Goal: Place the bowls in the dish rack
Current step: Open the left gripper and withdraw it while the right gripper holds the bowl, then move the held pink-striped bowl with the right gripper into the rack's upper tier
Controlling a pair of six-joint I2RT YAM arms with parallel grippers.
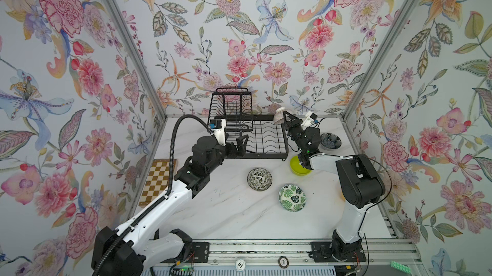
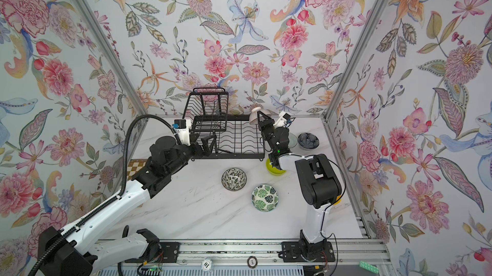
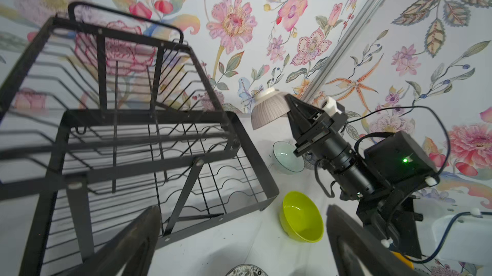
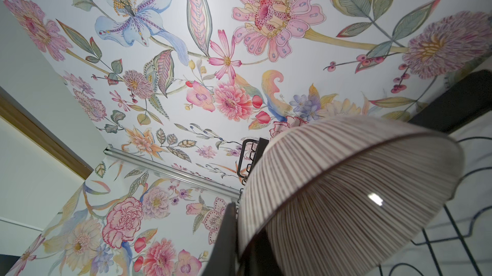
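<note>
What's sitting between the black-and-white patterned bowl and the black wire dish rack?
Nothing: both top views show only white marble tabletop between the black-and-white patterned bowl and the black wire dish rack.

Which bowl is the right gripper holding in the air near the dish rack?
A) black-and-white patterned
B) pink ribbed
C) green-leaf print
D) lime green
B: the right gripper is shut on the rim of the pink ribbed bowl, which hangs tilted at the far right corner of the dish rack.
</note>
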